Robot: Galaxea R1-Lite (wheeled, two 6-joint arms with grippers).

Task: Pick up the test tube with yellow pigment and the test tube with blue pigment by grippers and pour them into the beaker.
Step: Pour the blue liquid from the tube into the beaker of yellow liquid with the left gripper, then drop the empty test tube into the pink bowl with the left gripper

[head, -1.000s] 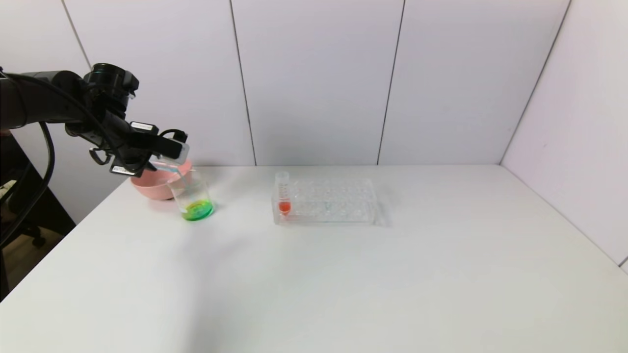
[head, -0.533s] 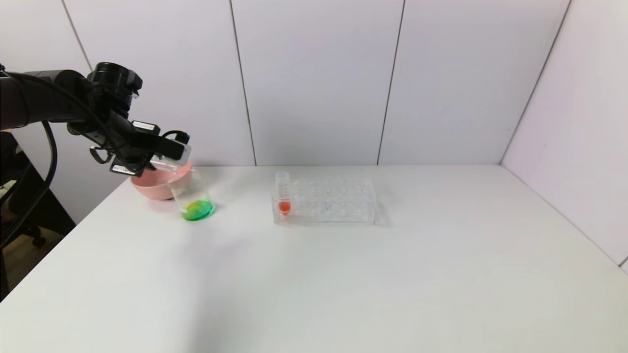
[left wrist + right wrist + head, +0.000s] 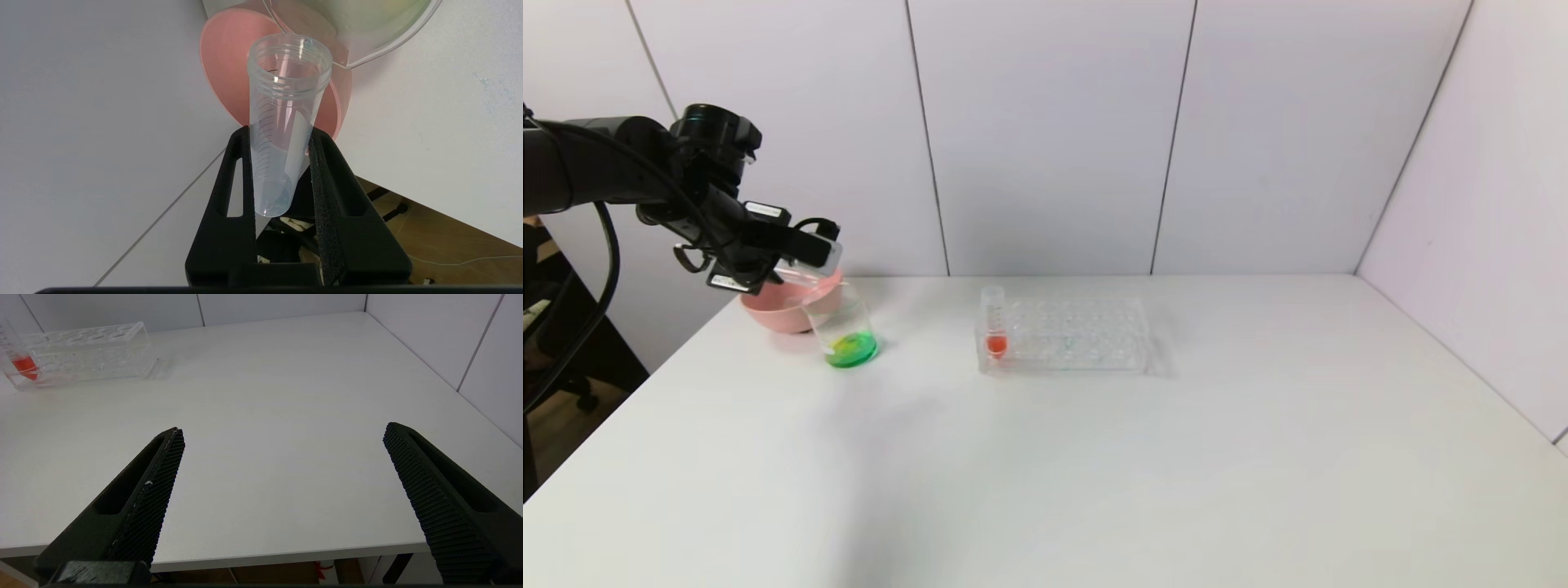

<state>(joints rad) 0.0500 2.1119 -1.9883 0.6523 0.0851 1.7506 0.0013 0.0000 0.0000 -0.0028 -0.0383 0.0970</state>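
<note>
White tabletop stretches out bare before you along its near edge, boxed in by pale panelled walls at the back and right. Your right gripper (image 3: 282, 477) hangs off the near right edge, parked, fingers spread wide and holding nothing.

Farther in, the clear tube rack (image 3: 1066, 336) sits mid-table toward the back with one red-liquid tube (image 3: 995, 320) upright at its left end. Leave both alone.

At the far left corner your left gripper (image 3: 805, 265) is clamped tight on a test tube (image 3: 284, 122), tipped mouth-down over the beaker (image 3: 841, 325). That tube looks drained, with only a faint bluish film near its rounded end, so it is probably the test tube with blue pigment. No yellow tube shows anywhere. Green liquid pooled in the beaker suggests both colours are already in.

Hold the tilt a moment so the last drops fall inside the lip, and keep the tube mouth above the glass, not against it. The pink bowl (image 3: 788, 304) stands just behind the beaker, touching or nearly so, and the table's left edge is close. Lift straight up before swinging away. Your open room lies rightward and toward you.
</note>
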